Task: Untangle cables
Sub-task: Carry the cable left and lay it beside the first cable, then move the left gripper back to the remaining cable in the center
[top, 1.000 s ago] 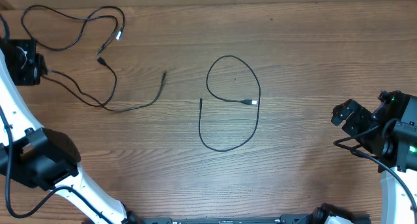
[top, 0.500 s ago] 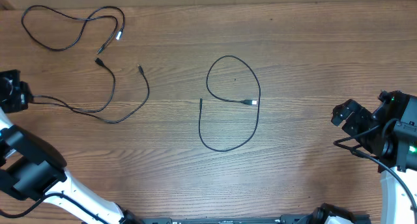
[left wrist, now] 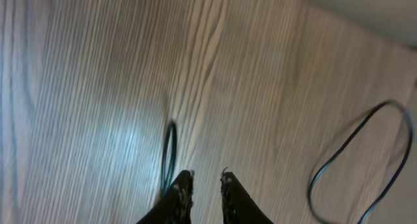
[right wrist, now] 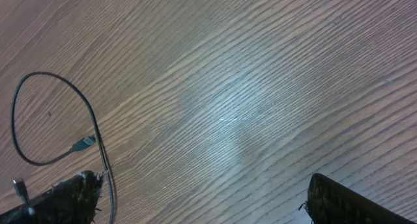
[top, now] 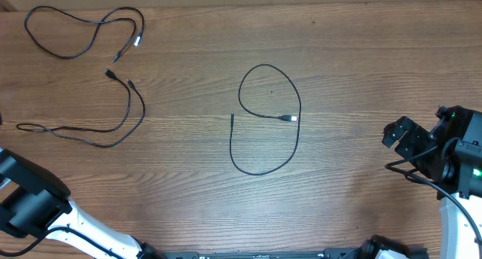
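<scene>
Wood-grain tabletop [top: 361, 56] is filling the overhead view, and the centre cable [top: 299, 131] is lying on it in one open loop, its silver-tipped plug [top: 292, 118] pointing inside the loop. Well to the left of that cable, the lower-left cable [top: 120, 126] is lying loose in a long flat bend, and above it the upper-left cable [top: 62, 56] is curling near the far edge; none of the three is touching another. The right gripper [top: 399, 135] is hovering well to the right of the centre cable. The left wrist view is blurred: the left gripper [left wrist: 203, 185] is hanging over bare wood, its jaws standing slightly apart and gripping nothing, a short cable arc [left wrist: 169, 149] lying just beyond one finger. The right wrist view is showing the right gripper's jaws spread wide and empty, with the centre cable at the left.
</scene>
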### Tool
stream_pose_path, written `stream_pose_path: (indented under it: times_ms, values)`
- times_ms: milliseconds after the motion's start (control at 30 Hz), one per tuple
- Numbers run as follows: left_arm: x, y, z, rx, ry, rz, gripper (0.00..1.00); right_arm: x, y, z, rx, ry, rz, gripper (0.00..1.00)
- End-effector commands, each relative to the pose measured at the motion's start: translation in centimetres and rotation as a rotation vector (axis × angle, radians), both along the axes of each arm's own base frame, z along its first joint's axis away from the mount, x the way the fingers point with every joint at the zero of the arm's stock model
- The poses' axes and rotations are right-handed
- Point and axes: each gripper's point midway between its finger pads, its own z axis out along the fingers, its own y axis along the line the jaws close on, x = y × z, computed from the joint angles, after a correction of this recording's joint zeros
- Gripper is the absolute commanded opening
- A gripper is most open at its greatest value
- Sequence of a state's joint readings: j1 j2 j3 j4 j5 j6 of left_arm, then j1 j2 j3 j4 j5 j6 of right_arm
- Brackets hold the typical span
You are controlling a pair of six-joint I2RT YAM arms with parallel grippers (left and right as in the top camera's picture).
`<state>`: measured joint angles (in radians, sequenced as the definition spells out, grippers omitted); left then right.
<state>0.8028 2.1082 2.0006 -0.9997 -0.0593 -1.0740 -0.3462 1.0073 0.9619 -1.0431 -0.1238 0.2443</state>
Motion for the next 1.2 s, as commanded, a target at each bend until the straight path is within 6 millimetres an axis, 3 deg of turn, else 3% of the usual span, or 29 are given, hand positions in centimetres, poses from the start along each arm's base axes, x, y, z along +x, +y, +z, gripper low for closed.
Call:
stream_pose_path:
  times_ms: [0,67,133,167,333,567,700,833,967,1000,1100,1133,1167]
  values:
    - [-0.6,0.9,0.3,0.054,0.03,0.03,0.22,0.3,-0.2,0.8,-0.014,-0.021,0.01,1.0]
    - [0.3,0.7,0.4,0.056,0.016,-0.051,0.5,0.3,-0.2,0.8,-0.014,-0.021,0.01,1.0]
    - [1.8,-0.1,0.7,0.064,-0.007,-0.224,0.94,0.3,-0.2,0.8,-0.014,-0.021,0.01,1.0]
    - [2.3,-0.5,0.7,0.061,-0.017,-0.284,1.0,0.3,-0.2,0.8,-0.014,-0.021,0.01,1.0]
    - [5.8,-4.7,2.1,0.047,-0.167,-0.694,1.0,0.5,-0.2,0.9,-0.019,-0.03,0.013,1.0]
    - [6.8,-8.9,6.6,0.137,-0.192,-0.895,1.0,0.5,-0.2,1.0,-0.02,-0.032,0.013,1.0]
    - [8.3,-14.1,9.5,0.225,-0.173,-1.067,1.0,0.5,-0.2,1.0,-0.018,-0.033,0.014,1.0]
    - [10.4,-21.8,9.5,0.23,-0.142,-1.284,1.0,0.6,-0.1,1.0,-0.013,-0.035,0.017,1.0]
    - [12.1,-30.9,8.5,0.242,-0.108,-1.548,1.0,0.6,-0.1,1.0,-0.013,-0.035,0.017,1.0]
    - [12.5,-34.1,8.4,0.261,-0.1,-1.628,1.0,0.6,-0.1,1.0,-0.011,-0.036,0.019,1.0]
    - [12.8,-39.2,8.1,0.303,-0.048,-1.71,1.0,0.6,0.0,1.0,-0.009,-0.035,0.019,1.0]
    - [12.8,-42.2,7.8,0.326,-0.027,-1.76,1.0,0.6,0.1,1.0,-0.003,-0.038,0.024,1.0]
    - [12.8,-43.9,7.4,0.338,-0.014,-1.794,1.0,0.7,0.2,1.0,0.001,-0.04,0.027,1.0]
